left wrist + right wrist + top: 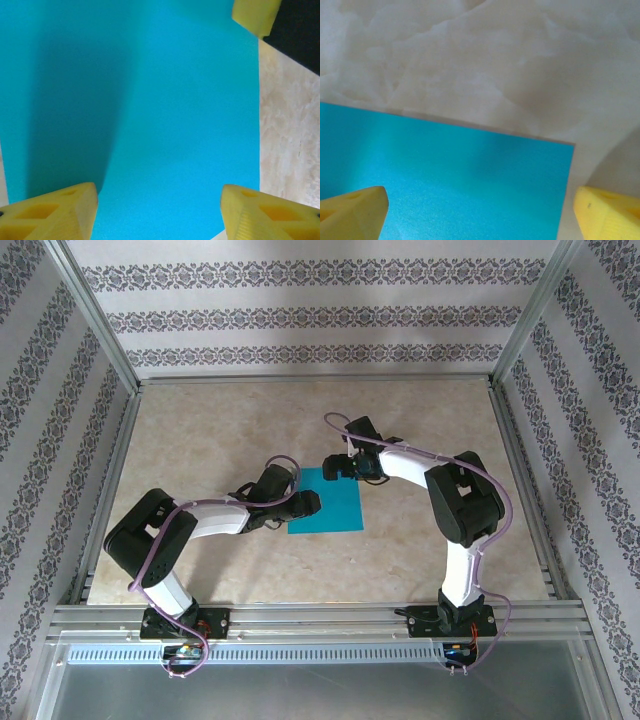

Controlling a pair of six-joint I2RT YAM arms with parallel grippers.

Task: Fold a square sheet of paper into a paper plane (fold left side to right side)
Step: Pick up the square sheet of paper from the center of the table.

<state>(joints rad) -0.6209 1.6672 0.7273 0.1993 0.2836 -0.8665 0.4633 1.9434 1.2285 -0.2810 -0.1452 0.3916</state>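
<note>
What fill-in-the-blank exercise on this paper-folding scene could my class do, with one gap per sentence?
1. The square sheet of paper lying on the table is coloured ____.
2. The fingers of the left gripper are coloured ____.
3. The jaws of the right gripper stand ____.
Missing words: blue; yellow; open.
</note>
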